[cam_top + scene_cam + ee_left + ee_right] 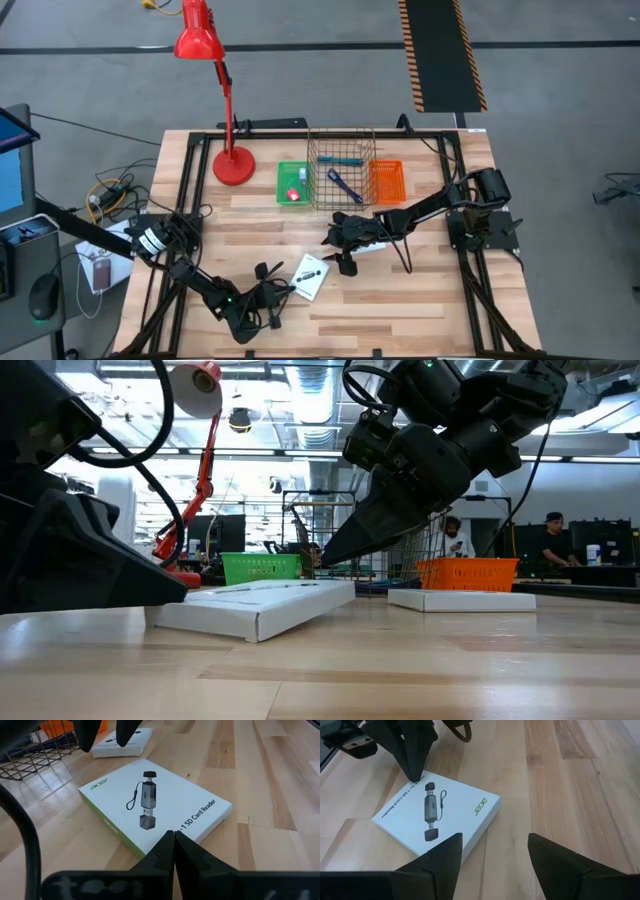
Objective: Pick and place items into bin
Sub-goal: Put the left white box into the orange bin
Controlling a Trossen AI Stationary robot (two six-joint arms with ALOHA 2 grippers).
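Note:
A white card-reader box (155, 805) lies flat on the table; it also shows in the high view (310, 277) and the right wrist view (440, 812). My left gripper (173, 835) is shut, its tips at the box's near long edge. My right gripper (492, 847) is open and hovers above the table just beyond the box, touching nothing (345, 262). A second white box (122, 742) lies flat under the right arm. The teal marker (338, 159) and blue-purple strap (345, 185) lie in the wire basket, and the red block (293, 194) in the green bin. My left gripper meets the white box at its long edge beside the "SD Card Reader" print (200, 827). The shut fingertips (415, 776) come slanting down from the table's left and near side. The box lies flat on the table. Whether the tips press on top or only against the edge does not show.
Along the far side stand a green bin (293, 170), a wire basket (342, 150) and an orange basket (387, 182). A red desk lamp (232, 165) stands left of them. Bare wood lies near and right of the box. People stand in the room behind.

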